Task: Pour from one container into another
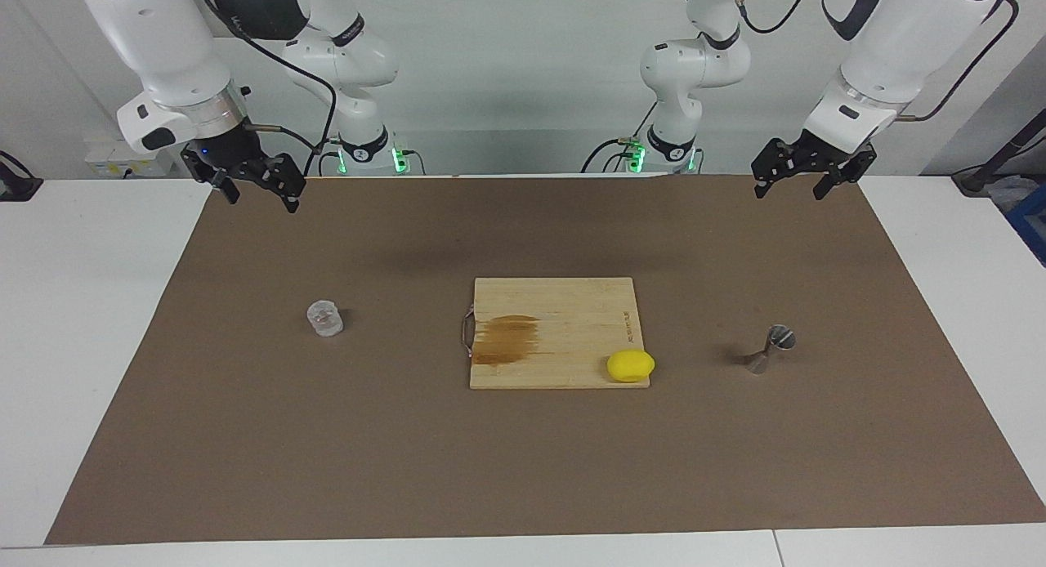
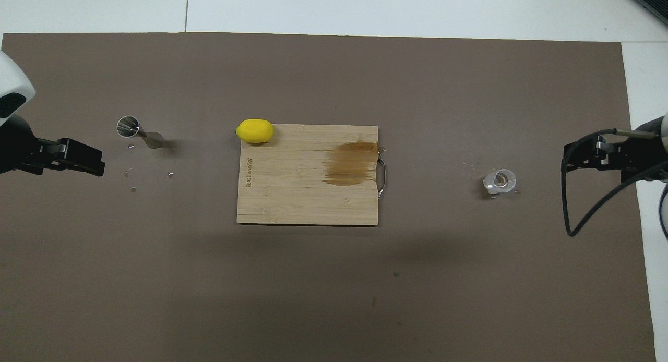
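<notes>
We start with the widest thing, the white surface [image 1: 90,322] under a flat brown paper-like mat [image 1: 539,469], matte and slightly creased — a surface with little grip, so anything nudged on it could slide. In its middle lies the rectangular pale bamboo cutting board [image 1: 564,305] with a metal handle and a dark brown wet-looking stain, and on the board's corner toward the left arm's end rests a smooth, rounded yellow lemon-shaped object [image 1: 630,365].

Both arms hang high over the mat's robot-side edge, nothing held. The left pincer [image 1: 798,177] is released, its black fingers spread, and so is the right pincer [image 1: 260,193].

The small clear glass cup with thick faceted walls [image 1: 325,318] stands upright on the mat toward the right arm's end, well apart from the board. The small silvery steel hourglass-shaped jigger [image 1: 770,349] stands toward the left arm's end, also well apart from the board, with a few tiny crumbs on the mat near it.

We judge the step in hand to be the first reach. To do it well, we would bring the left pincer down squarely around the jigger's waist — steel is hard and slick, so a centred, level grip matters. The jigger's narrow waist and small mouth make it tippy and a small target; steadying it at the waist with the left pincer looks wise.
</notes>
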`<state>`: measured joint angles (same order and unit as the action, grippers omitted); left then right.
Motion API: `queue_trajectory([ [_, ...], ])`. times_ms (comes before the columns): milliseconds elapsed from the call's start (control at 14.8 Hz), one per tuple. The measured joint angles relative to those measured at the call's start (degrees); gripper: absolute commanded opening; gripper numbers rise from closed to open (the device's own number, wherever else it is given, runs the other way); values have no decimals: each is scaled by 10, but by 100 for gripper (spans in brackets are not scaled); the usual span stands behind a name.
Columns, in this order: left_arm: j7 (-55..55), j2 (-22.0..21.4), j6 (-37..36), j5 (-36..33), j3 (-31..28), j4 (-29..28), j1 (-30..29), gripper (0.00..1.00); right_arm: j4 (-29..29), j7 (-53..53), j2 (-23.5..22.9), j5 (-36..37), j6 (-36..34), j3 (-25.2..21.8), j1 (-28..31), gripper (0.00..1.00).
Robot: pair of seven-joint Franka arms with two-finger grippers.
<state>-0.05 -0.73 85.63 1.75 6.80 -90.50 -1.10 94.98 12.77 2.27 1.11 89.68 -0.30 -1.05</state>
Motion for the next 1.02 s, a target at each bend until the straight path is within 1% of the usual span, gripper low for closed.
queue_trajectory([
  [407,0,-8,38,1,6,-33,7,100,0,0,0,0,0,0,0,99],
  [610,-1,0,36,29,2,-40,6,100,0,0,0,0,0,0,0,99],
  [746,-1,29,33,40,-7,-39,4,100,0,0,0,0,0,0,0,100],
  [881,-1,69,30,54,-22,-34,0,100,0,0,0,0,0,0,0,99],
  [1017,-6,102,30,94,-49,-28,-1,100,0,0,0,0,0,0,0,99],
])
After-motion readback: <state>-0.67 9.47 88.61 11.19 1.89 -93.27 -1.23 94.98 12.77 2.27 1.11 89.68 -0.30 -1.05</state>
